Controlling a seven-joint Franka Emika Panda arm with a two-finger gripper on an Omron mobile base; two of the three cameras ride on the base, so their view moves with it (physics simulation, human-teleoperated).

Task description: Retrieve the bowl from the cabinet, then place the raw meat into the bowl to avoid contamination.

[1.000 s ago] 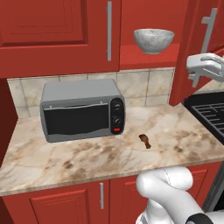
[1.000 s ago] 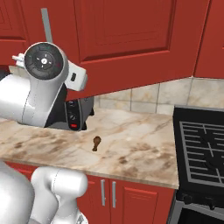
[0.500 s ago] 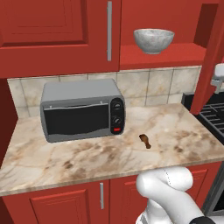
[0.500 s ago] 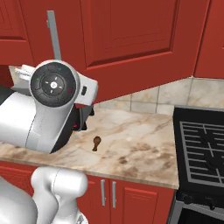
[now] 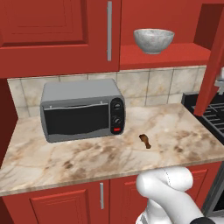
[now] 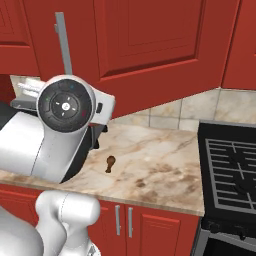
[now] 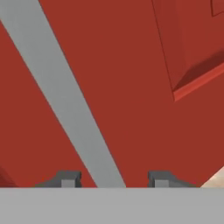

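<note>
Cabinet door of panelled red wood (image 5: 210,57) stands swung open at frame right, exposing the mottled gray stone-like bowl (image 5: 153,40) on its shelf, upper right. My gripper's (image 7: 114,180) jaws sit apart astride the silver bar handle (image 7: 65,94), clamping nothing. Bowl retrieval remains; the small brown drumstick-shaped raw meat (image 5: 145,140) lies on the marble counter (image 5: 87,155), centre frame.

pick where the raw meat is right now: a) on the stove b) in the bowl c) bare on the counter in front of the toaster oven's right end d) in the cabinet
c, the raw meat lies on the marble counter, while the bowl sits up in the open cabinet.
</note>
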